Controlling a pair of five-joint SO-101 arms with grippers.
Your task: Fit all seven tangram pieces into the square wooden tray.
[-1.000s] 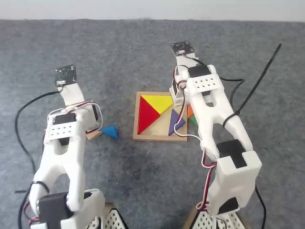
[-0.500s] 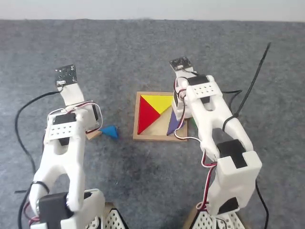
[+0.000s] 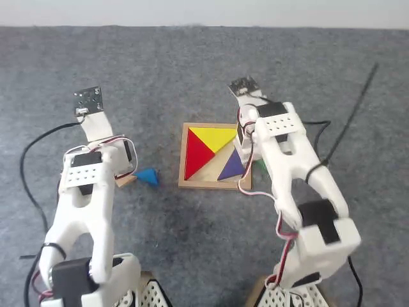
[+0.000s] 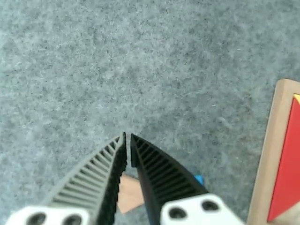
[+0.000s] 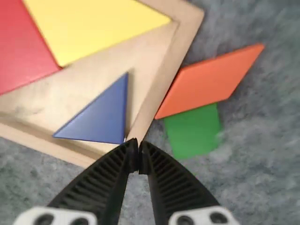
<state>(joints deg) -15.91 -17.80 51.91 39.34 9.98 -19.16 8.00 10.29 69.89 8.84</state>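
Note:
The square wooden tray (image 3: 192,184) lies mid-table and holds a red triangle (image 3: 196,155), a yellow triangle (image 3: 213,137) and a purple-blue triangle (image 3: 231,167). In the right wrist view the purple-blue triangle (image 5: 101,119) lies flat inside the tray rim (image 5: 161,79). An orange parallelogram (image 5: 208,79) and a green piece (image 5: 193,132) lie on the carpet just outside that rim. My right gripper (image 5: 138,150) is shut, empty, with its tips over the rim. My left gripper (image 4: 127,139) is shut and empty above bare carpet, with a tan piece (image 4: 130,194) and a light blue triangle (image 3: 148,176) by it.
Grey carpet (image 3: 160,77) covers the table. A black cable (image 3: 348,115) trails right of the right arm and another (image 3: 25,166) loops left of the left arm. The tray's edge (image 4: 265,154) shows far off in the left wrist view.
The purple-blue triangle has turned and slid to lie flat in the tray's lower right corner. The right arm shifted slightly right. The left arm has not moved.

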